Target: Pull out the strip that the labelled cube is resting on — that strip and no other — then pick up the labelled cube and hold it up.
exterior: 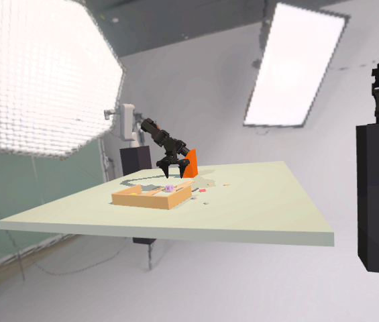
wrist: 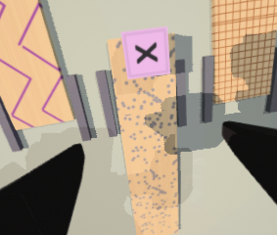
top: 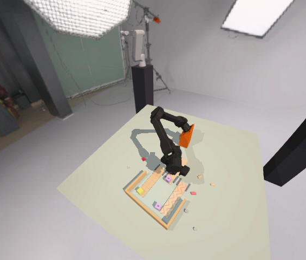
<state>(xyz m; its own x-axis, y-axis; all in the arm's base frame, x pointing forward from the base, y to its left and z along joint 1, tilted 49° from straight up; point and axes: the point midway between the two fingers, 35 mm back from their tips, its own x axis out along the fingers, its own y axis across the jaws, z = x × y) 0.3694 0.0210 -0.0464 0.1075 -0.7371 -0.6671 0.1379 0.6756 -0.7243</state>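
A pink cube marked with a black X (top: 168, 179) (exterior: 169, 188) (wrist: 146, 53) rests on the inner end of the dotted strip (wrist: 150, 166). A second pink marked cube (top: 157, 206) sits beside the outer part of the zigzag strip (top: 172, 200) (wrist: 23, 64). A yellow cube (top: 140, 190) is at the far end of the grid-patterned strip (top: 153, 181) (wrist: 243, 59). My gripper (exterior: 174, 178) (wrist: 154, 139) is wide open and empty, above the dotted strip, with the fingertips short of its cube. The arm hides the fingertips in the top view.
Low dark rails (wrist: 108, 103) (wrist: 181, 93) flank the strips. A wooden wall (top: 147, 211) (exterior: 141, 201) encloses the outer sides. An orange block (top: 186, 140) (exterior: 192, 166) is by the arm's base. Small pieces, including a red one (top: 193, 193) (exterior: 202, 190), are scattered outside the wall.
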